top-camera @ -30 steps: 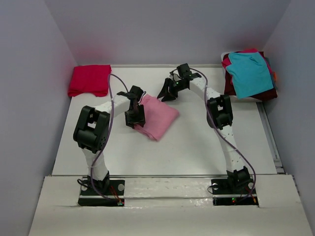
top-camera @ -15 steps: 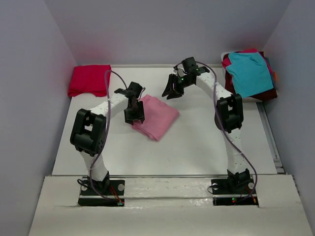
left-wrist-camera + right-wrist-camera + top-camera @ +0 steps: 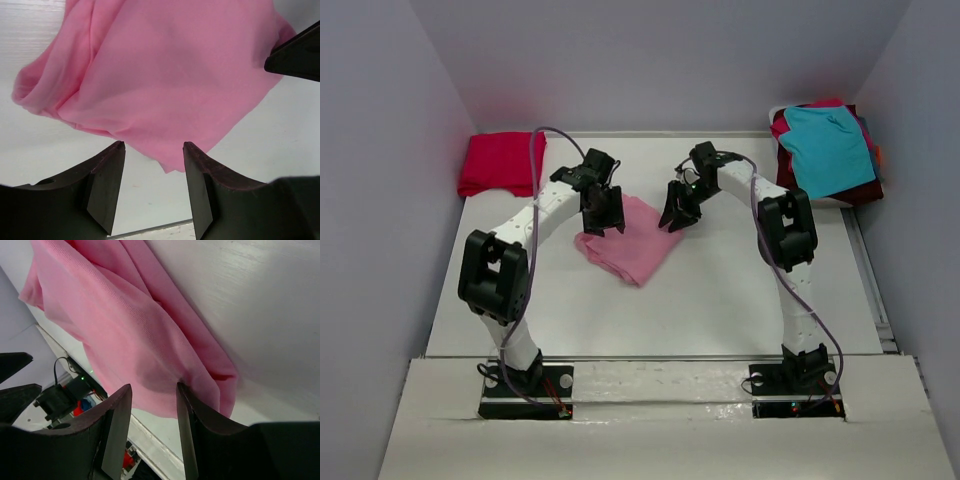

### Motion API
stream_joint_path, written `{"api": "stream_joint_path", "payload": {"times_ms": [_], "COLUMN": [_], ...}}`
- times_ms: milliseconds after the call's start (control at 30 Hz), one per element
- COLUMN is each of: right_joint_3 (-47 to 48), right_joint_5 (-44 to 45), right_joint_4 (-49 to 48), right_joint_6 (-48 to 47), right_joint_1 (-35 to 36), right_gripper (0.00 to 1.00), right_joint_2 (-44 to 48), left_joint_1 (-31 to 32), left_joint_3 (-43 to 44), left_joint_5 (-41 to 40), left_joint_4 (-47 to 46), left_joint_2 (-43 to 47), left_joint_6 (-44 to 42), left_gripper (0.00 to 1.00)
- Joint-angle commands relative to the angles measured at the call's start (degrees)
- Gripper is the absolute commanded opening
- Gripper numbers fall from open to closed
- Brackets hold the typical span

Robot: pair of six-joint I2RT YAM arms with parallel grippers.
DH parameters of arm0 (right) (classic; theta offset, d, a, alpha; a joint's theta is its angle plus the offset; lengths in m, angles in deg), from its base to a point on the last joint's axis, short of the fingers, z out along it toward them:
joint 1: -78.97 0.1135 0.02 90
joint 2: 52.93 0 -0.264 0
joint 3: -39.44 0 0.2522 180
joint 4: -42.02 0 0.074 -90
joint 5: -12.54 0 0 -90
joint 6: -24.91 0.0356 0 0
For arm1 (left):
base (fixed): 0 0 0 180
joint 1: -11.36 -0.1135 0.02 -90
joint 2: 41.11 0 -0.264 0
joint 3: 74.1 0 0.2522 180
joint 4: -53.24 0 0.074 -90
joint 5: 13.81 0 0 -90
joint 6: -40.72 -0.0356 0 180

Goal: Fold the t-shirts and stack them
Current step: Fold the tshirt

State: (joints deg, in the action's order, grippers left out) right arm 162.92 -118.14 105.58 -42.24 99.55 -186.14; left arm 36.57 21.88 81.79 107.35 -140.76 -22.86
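Observation:
The light pink t-shirt [image 3: 632, 248] lies folded in a loose, rumpled square in the middle of the table. My left gripper [image 3: 603, 214] hangs open over its far left edge. In the left wrist view a corner of the pink t-shirt [image 3: 165, 75] reaches just between the open tips of the left gripper [image 3: 154, 150], ungripped. My right gripper [image 3: 677, 214] is open at the shirt's far right corner. In the right wrist view the right gripper [image 3: 154, 387] has one fingertip [image 3: 181, 388] touching the pink t-shirt [image 3: 125, 325]. A crimson red t-shirt [image 3: 501, 163] lies folded at the far left.
A pile of t-shirts sits at the far right, a teal one [image 3: 828, 148] on top of a maroon one [image 3: 852, 193]. Grey walls close in the white table [image 3: 720, 300] on the left, back and right. A metal rail [image 3: 865, 270] runs along its right edge.
My left gripper rose from the shirt's left side to above its far left edge. My right gripper came nearer, onto the shirt's far right corner. The shirt's left part shifted slightly.

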Motion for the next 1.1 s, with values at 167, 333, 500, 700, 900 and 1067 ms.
{"api": "stream_joint_path", "payload": {"times_ms": [167, 333, 500, 700, 900, 1067], "right_joint_3": [0.3, 0.5, 1.6, 2.9, -4.0, -7.2], "right_joint_5": [0.2, 0.3, 1.0, 1.1, -1.4, -1.1], "right_joint_4": [0.6, 0.7, 1.4, 1.8, -0.1, -0.8], "right_joint_6": [-1.7, -1.8, -1.7, 0.2, 1.7, 1.4], "right_joint_1": [-0.3, -0.3, -0.3, -0.3, 0.2, 0.3], "right_gripper": [0.46, 0.46, 0.46, 0.46, 0.46, 0.46], "right_joint_2": [3.0, 2.0, 1.1, 4.8, 9.6, 9.7], "left_joint_1": [0.7, 0.7, 0.7, 0.7, 0.7, 0.7], "left_joint_3": [4.6, 4.9, 3.4, 1.8, 2.0, 1.6], "left_joint_5": [6.8, 6.7, 6.7, 6.3, 6.3, 6.5], "left_joint_4": [-2.4, -2.5, -3.0, -3.6, -3.5, -3.6], "left_joint_2": [-7.8, -11.3, -12.8, -13.1, -13.3, -13.2], "left_joint_6": [-2.9, -4.4, -4.9, -5.6, -6.0, -5.8], "left_gripper": [0.6, 0.6, 0.6, 0.59, 0.59, 0.59]}}
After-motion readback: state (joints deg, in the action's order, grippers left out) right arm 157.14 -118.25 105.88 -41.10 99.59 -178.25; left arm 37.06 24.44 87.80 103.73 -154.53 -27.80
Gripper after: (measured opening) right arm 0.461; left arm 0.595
